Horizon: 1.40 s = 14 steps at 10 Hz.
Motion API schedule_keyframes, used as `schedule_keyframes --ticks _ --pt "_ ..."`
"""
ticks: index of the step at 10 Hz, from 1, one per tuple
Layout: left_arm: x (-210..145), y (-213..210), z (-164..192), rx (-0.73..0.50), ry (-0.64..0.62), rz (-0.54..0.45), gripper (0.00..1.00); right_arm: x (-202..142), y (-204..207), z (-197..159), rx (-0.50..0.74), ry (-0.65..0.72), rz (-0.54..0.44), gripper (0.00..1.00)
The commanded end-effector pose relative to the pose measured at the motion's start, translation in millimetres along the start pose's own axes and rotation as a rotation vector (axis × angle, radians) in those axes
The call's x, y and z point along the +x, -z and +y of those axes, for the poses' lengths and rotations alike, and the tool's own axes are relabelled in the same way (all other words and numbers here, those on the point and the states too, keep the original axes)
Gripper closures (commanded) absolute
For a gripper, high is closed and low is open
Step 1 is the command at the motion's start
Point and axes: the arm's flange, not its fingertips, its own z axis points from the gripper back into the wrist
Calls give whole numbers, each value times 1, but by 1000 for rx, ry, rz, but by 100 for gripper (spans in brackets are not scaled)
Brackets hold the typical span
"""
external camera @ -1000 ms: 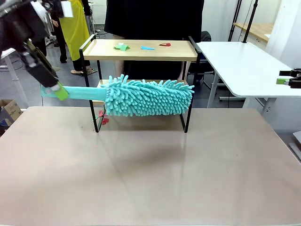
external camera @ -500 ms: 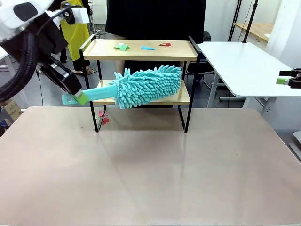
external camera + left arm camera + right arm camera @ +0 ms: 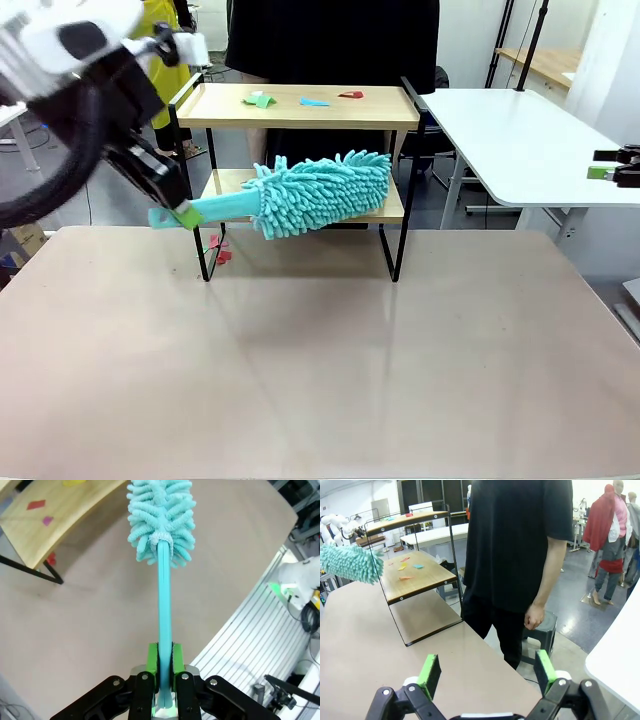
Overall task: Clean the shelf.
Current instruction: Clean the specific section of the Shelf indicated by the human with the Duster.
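The shelf (image 3: 385, 110) stands at the far middle of the table, with small green, blue and red paper scraps (image 3: 313, 101) on its top board. My left gripper (image 3: 180, 214) is shut on the handle of a teal fluffy duster (image 3: 322, 192). The duster's head lies along the front of the lower board (image 3: 226, 182). The left wrist view shows the gripper (image 3: 165, 662) clamping the duster (image 3: 161, 515) by its handle, beside a shelf board (image 3: 55, 530) with scraps. My right gripper (image 3: 487, 672) is open and holds nothing, well off to the shelf's (image 3: 417, 580) side.
A person in black (image 3: 520, 555) stands behind the shelf, hand hanging down. Red scraps (image 3: 216, 247) lie on the table by the shelf's left legs. A white table (image 3: 520, 140) stands at the right. The brown tabletop (image 3: 320, 360) stretches in front.
My left gripper moved right and lower with the duster. The duster head swung from in front of the shelf toward the lower board. The right gripper stayed still.
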Motion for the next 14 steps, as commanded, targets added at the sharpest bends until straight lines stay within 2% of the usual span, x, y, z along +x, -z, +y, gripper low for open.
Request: schedule_keyframes --ticks 1,5,8,14 --pt "24 25 -6 59 -63 -14 86 3 1 1 1 -4 0 0" --pt "35 50 -23 71 -147 -152 86 3 1 1 1 -4 0 0" --pt "55 68 -31 36 -260 -192 86 3 1 1 1 -4 0 0" --pt "107 117 -58 113 -464 -285 86 3 1 1 1 -4 0 0"
